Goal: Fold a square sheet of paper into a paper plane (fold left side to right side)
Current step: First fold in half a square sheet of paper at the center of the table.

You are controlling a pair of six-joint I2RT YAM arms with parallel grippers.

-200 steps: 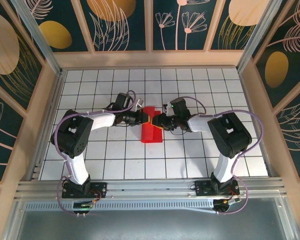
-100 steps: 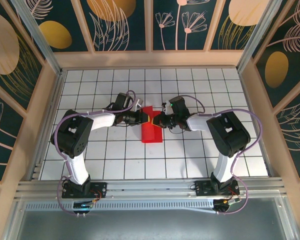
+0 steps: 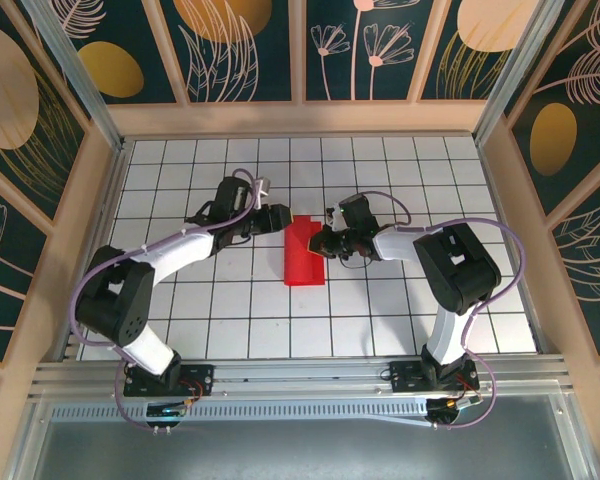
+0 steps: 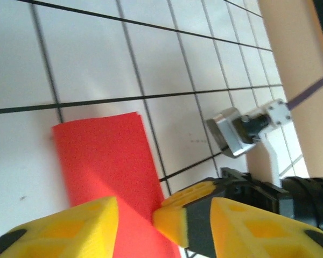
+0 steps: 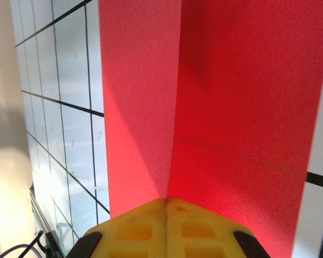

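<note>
Two pincers flank the folded paper [image 3: 303,258], which lies mid-worktop [image 3: 200,310], long axis running near to far. Right pincer [image 3: 320,241] is clamped tight, apparently pinching the right edge. Left pincer [image 3: 283,217], half open and empty, hovers just off the far-left corner.

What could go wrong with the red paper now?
1. Only the right gripper pinches the red paper. The left gripper is open beside it, so a pull might drag the paper or turn it crooked.
2. Near the pinch the paper bends into a V, so it might get an extra crease there.
</note>
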